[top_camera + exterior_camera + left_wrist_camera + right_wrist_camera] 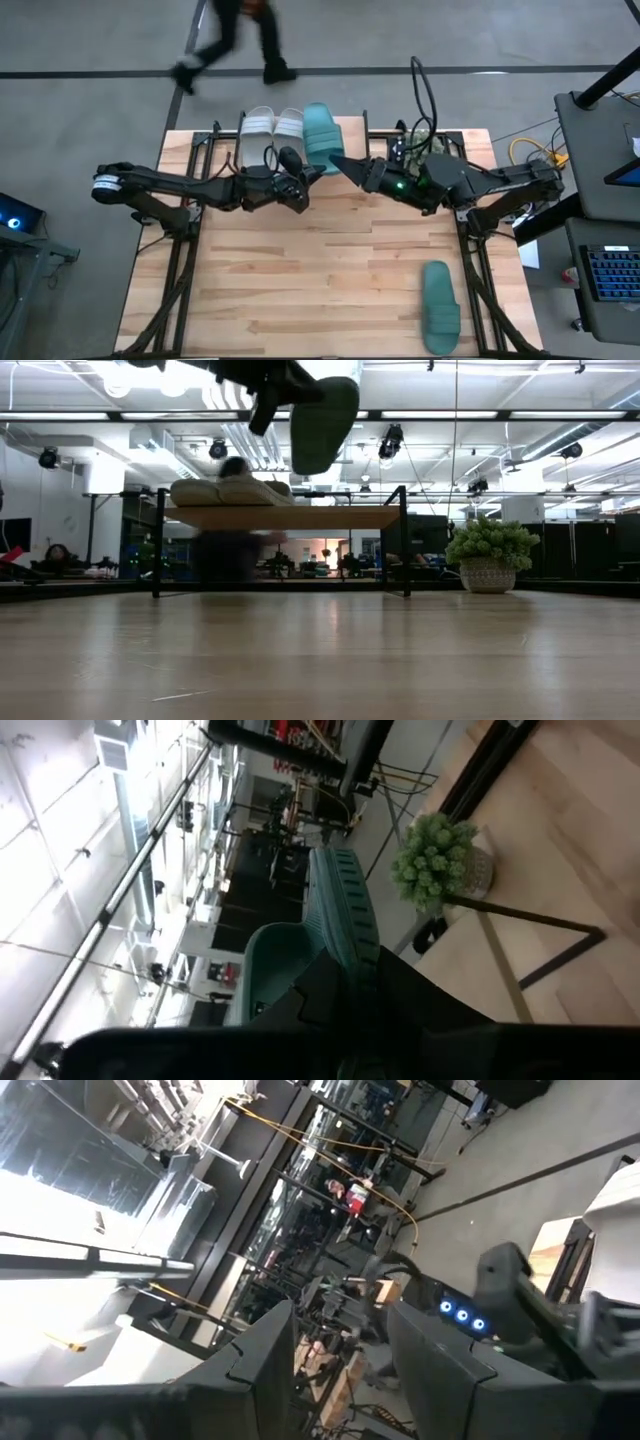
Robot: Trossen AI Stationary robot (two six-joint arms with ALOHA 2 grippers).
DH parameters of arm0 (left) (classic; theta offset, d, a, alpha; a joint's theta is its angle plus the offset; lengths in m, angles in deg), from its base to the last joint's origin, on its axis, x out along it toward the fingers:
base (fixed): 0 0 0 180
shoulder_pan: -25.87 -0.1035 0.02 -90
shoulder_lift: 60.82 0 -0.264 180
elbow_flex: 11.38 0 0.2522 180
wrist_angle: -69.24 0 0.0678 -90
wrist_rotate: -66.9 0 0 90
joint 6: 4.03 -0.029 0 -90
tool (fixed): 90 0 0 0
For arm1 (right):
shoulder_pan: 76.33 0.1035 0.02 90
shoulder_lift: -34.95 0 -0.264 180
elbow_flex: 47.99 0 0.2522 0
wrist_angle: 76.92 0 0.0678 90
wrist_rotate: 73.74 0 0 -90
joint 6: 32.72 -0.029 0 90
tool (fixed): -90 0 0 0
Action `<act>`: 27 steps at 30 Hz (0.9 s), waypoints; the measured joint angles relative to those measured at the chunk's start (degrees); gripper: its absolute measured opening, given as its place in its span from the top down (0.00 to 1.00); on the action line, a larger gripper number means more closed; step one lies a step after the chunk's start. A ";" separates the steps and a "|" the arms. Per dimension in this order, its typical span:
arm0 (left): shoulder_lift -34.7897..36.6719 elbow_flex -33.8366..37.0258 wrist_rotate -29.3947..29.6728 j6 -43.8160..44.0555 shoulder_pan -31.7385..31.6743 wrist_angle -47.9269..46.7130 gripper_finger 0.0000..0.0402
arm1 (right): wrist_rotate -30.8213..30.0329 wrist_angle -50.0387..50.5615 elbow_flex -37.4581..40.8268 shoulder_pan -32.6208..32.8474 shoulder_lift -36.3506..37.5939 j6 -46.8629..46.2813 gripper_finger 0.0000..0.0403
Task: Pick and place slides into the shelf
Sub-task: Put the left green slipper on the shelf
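The left gripper [303, 185] is clamped on a teal green foam slide sandal [321, 137], holding it raised above the small wooden-topped, black-legged shelf [285, 517], beside two pale grey-white slides [272, 125] lying there. The right gripper [340, 163] hovers nearby, fingers apart and empty; a second teal slide [439, 305] lies on the wooden tabletop [320, 270].

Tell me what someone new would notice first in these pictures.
Probably the teal slide held up in the air by the left gripper, above the shelf at the table's far edge, beside the two white slides already lying on the shelf. The right gripper hangs open and empty close by. The other teal slide lies alone near the table's front right corner.
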 joint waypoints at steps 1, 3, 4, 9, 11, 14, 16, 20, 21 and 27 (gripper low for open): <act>-0.04 1.35 -0.06 -0.95 -0.08 1.73 0.95 | 0.00 -0.68 0.00 0.00 -0.39 0.00 0.62; -0.04 3.58 -0.23 -2.93 -0.25 4.36 0.96 | 0.02 -1.26 0.00 0.00 -0.78 -0.05 0.62; -0.04 4.38 -0.35 -3.33 -0.26 5.22 0.96 | 0.02 -1.56 0.00 0.00 -1.17 -0.46 0.62; -0.04 5.63 -1.40 -3.40 -0.35 5.92 0.96 | 0.04 -1.70 0.00 -0.04 -2.35 -2.38 0.62; -0.04 5.63 -2.67 -3.33 -0.37 7.55 0.96 | 0.09 -1.62 0.02 -0.04 -2.49 -3.02 0.62; -0.04 5.62 -4.03 -3.33 -0.38 8.54 0.96 | 0.09 -1.91 0.00 -0.11 -2.79 -3.42 0.62; -0.79 5.63 -4.25 -3.33 -0.44 9.06 0.96 | 0.11 -2.28 0.00 -0.12 -2.94 -3.41 0.62; -2.88 5.84 -5.28 -3.33 -1.23 9.22 0.96 | 0.15 -3.06 0.00 -0.11 -3.09 -2.95 0.62; -3.58 5.84 -5.66 -3.32 -1.55 9.67 0.96 | 0.13 -3.32 0.00 -0.13 -3.09 -2.94 0.62; -6.66 6.19 -6.01 -3.32 -3.38 13.84 0.96 | 0.13 -4.53 0.02 -0.11 -3.17 -1.86 0.62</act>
